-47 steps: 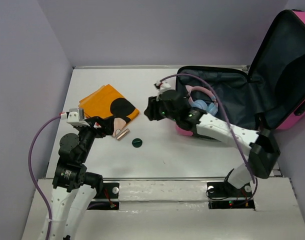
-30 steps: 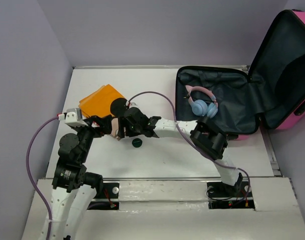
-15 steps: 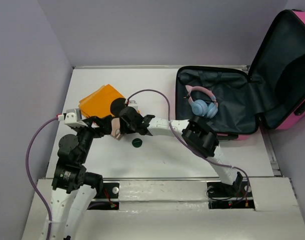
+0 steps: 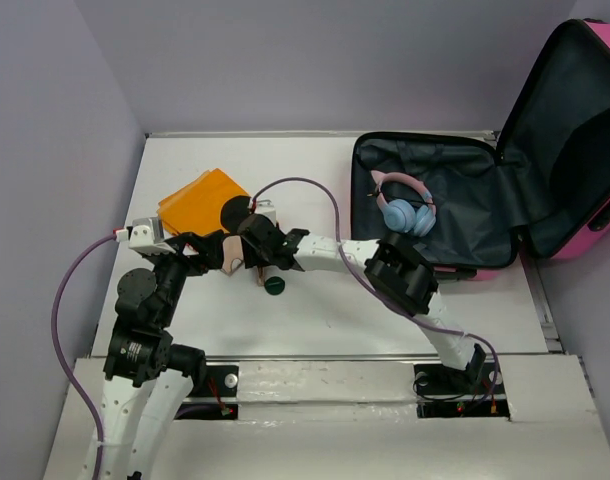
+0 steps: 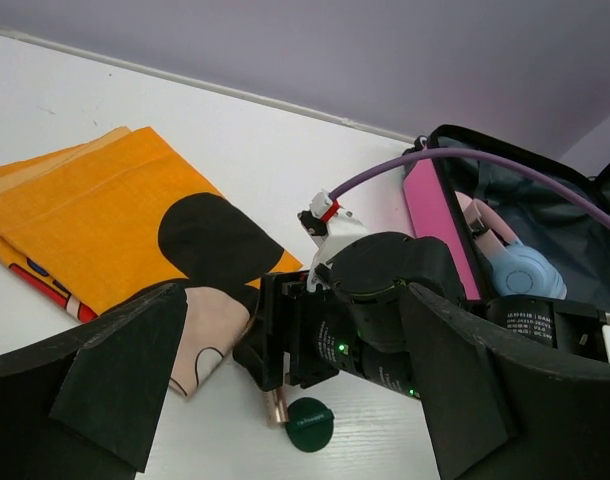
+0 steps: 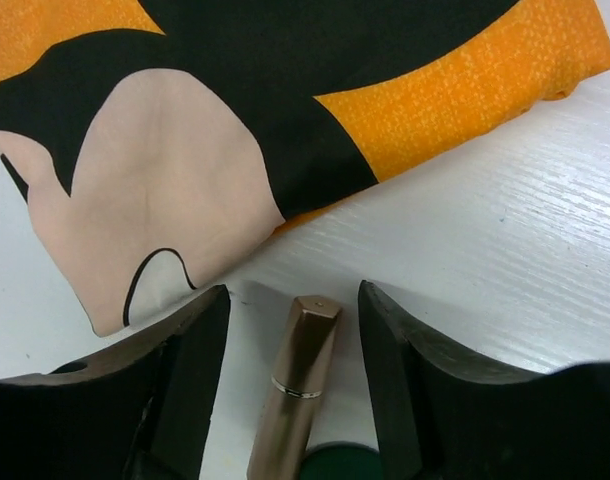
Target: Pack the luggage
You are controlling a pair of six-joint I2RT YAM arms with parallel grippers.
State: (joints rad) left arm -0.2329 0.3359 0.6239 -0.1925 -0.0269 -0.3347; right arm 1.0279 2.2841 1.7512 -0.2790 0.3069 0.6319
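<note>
The luggage [image 4: 475, 200] is pink and lies open on the white table [image 4: 315, 170], well apart from the orange cloth [image 4: 197, 205], off to the cloth's right. Its lid stands up on the side far from the cloth. Inside, on the dark lining, sit pink and blue headphones [image 4: 403, 208].

The orange cloth is folded flat. It has a cartoon face on it, in black and a skin color. Just beside the face corner of the cloth lies a small shiny brown tube [image 6: 297, 385]. One end of the tube points at the cloth. It does not touch the cloth. A round green lid [image 4: 274, 286] lies by the other end of the tube, on the side away from the cloth.

The right gripper [image 6: 295, 300] reaches from the luggage side over to the cloth's face corner. Its jaws are spread apart, one on each side of the tube. A little bit of table shows between each finger and the tube, so they do not pinch it.

The left gripper [image 5: 295, 290] is near the same corner of the cloth. Its jaws are spread wide and hold nothing.
</note>
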